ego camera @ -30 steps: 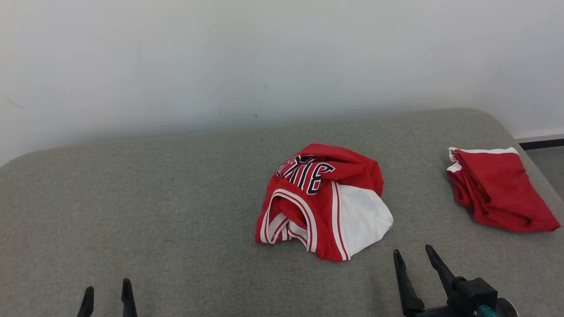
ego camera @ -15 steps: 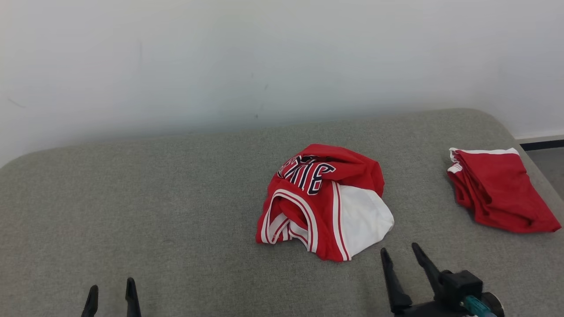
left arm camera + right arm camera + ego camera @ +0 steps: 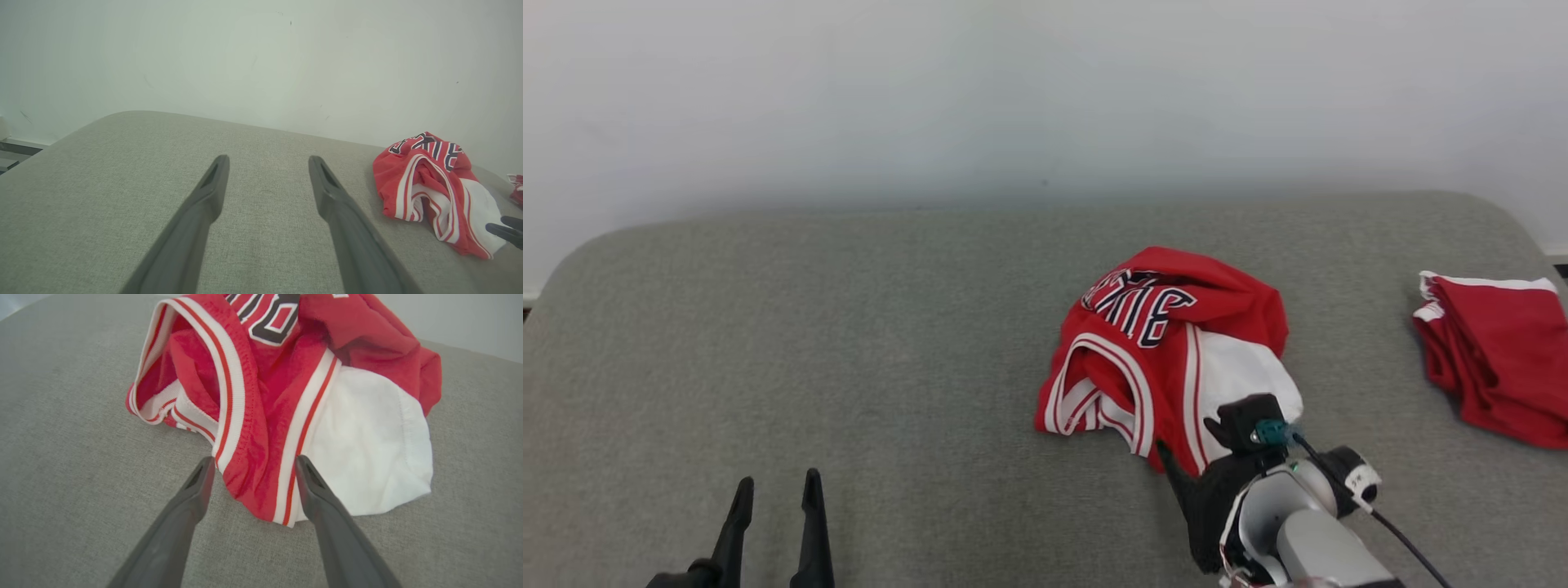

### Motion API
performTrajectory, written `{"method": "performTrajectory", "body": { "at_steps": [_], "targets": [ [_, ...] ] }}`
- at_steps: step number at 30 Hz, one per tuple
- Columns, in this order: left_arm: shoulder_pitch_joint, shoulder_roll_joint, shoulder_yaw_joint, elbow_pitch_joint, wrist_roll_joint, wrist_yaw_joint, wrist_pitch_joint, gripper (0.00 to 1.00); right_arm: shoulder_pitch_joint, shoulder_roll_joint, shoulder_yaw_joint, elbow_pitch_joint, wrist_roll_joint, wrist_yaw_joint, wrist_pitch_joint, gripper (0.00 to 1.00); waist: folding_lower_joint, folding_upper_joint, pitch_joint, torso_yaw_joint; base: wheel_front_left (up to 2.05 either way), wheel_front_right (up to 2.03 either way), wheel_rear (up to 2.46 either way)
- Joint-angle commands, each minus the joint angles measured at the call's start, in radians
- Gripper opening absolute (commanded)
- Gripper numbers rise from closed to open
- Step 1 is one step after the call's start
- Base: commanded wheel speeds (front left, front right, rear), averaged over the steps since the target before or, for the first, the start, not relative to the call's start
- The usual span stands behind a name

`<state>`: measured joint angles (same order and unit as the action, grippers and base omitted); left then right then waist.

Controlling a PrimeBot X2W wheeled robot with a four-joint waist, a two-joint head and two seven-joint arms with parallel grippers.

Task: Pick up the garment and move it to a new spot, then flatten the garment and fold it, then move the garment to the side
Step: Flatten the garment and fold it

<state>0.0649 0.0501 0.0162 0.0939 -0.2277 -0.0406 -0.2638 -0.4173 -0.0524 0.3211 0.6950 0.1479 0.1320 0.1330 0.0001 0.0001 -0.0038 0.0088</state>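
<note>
The garment (image 3: 1168,343) is a crumpled red and white jersey with dark lettering, heaped right of centre on the grey cushion (image 3: 849,327). My right gripper (image 3: 1188,457) is open at its near edge. In the right wrist view the two fingers stand either side of the jersey's (image 3: 286,375) lowest red fold, with the gripper (image 3: 252,461) still open. My left gripper (image 3: 778,482) is open over bare cushion at the lower left, well apart from the jersey (image 3: 429,179). Between its spread fingers (image 3: 268,159) lies only grey fabric. The right fingertips (image 3: 504,228) show beside the jersey's white panel.
A second red garment (image 3: 1494,351) with white trim lies folded near the cushion's right edge. A pale wall (image 3: 1013,98) rises right behind the cushion. The cushion's rounded left end (image 3: 572,261) drops away. Open grey surface spreads left of the jersey.
The head camera has turned, shifting the whole picture. My right gripper has advanced to the jersey's near edge. The left gripper has stayed almost still. The jersey lies as before.
</note>
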Motion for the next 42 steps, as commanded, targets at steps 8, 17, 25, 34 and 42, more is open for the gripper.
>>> {"method": "performTrajectory", "body": {
  "at_steps": [8,17,25,34,42],
  "targets": [
    [-0.041,0.001,-0.036,0.017,-0.022,0.005,-0.001,1.00,-0.105,0.001,-0.009,0.200,-0.089,-0.003,0.013,1.00,-0.0001,-0.0001,0.056,0.123,0.00,0.00,0.00],
    [-0.018,0.000,-0.026,0.032,-0.024,0.008,-0.001,1.00,-0.119,0.002,0.046,0.230,-0.015,-0.003,-0.068,0.00,-0.0001,-0.0001,0.018,0.132,0.00,0.00,0.00],
    [0.017,0.001,-0.013,0.011,-0.028,0.026,-0.001,1.00,-0.166,0.002,0.236,0.006,0.270,-0.003,-0.100,0.00,-0.0001,-0.0001,-0.021,0.077,0.00,0.00,0.00],
    [0.021,0.001,-0.010,-0.004,-0.042,0.036,-0.001,1.00,-0.394,0.002,0.373,-0.189,0.685,-0.003,-0.183,0.00,-0.0001,-0.0001,-0.027,0.031,0.00,0.00,0.00],
    [0.025,0.001,-0.020,-0.004,-0.044,0.037,-0.001,1.00,-0.656,0.002,0.454,-0.119,0.981,-0.003,-0.368,0.00,-0.0001,-0.0001,-0.020,0.020,0.00,0.00,0.00]
  ]
}}
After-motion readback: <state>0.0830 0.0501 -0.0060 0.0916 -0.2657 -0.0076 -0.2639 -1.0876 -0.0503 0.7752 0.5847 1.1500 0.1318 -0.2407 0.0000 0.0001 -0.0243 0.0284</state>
